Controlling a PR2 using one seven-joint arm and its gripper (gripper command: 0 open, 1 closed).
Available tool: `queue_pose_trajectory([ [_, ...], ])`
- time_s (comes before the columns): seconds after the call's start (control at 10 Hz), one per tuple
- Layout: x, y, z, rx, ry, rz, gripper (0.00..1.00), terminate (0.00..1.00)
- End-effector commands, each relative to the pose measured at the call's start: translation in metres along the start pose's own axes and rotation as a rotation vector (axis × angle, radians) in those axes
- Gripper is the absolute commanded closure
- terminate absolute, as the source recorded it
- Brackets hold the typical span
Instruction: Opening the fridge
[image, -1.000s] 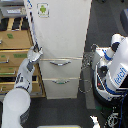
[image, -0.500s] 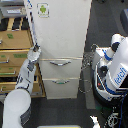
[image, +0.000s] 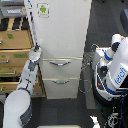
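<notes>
So my gripper is up at the lower left corner of the fridge's big upper door, right on the edge where it meets the tan wooden cabinet. Honestly can't tell whether the fingers are spread or pinched; it's too small and blurry, just a dark blob pressed at that edge. My arm runs down and back from there toward the bottom left of the view.

The fridge itself stands dead centre, tall and white, green android sticker near the top of the door, two drawers with silver handles below. The upper door looks like it's still shut; there's a thin slanted edge running up from my gripper to the top. I'd call that not started yet. No interior showing, so all of the swing is left to do. Both drawers look closed.

Off to the exterior view's right there's another white robot, well apart from the fridge.
</notes>
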Motion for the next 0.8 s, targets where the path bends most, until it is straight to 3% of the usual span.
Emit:
queue_pose_trajectory([
  [0.1,-0.263,-0.063,0.237,0.028,-0.348,-0.393,1.0,0.0],
  [0.3,-0.418,-0.101,0.349,0.059,-0.457,-0.535,1.0,0.0],
  [0.5,-0.602,-0.138,0.448,-0.049,-0.515,-0.681,1.0,0.0],
  [0.6,-0.792,-0.184,0.52,-0.267,-0.757,-0.888,1.0,0.0],
  [0.7,-0.881,-0.192,0.558,-0.388,-0.928,-0.992,1.0,0.0],
  [0.8,-0.922,-0.193,0.574,-0.401,-1.022,-1.02,1.0,0.0],
])
